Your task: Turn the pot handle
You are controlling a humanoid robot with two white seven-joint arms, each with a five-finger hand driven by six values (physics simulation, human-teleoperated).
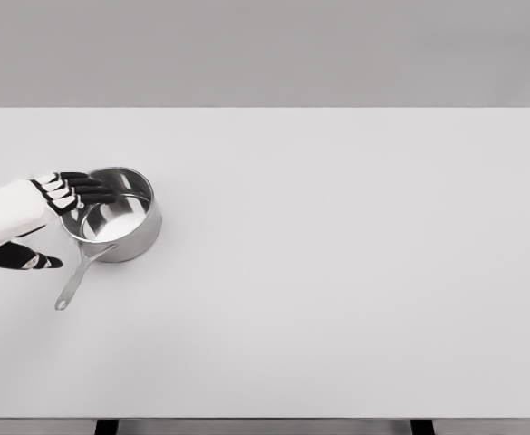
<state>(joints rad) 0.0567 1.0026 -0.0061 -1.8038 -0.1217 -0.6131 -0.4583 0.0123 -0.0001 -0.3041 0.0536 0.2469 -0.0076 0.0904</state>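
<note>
well, from the head view the steel pot (112,214) stood on the left part of the white table (355,272), about midway between near and far edges. its handle (77,277) pointed toward the near left, its end in the air above the tabletop. the left hand (43,210) came in from the left edge (white back, dark fingers), fingers (85,188) stretched out flat over the pot's far-left rim, thumb (20,259) spread apart on the near side just left of the handle, gripping nothing.
</note>
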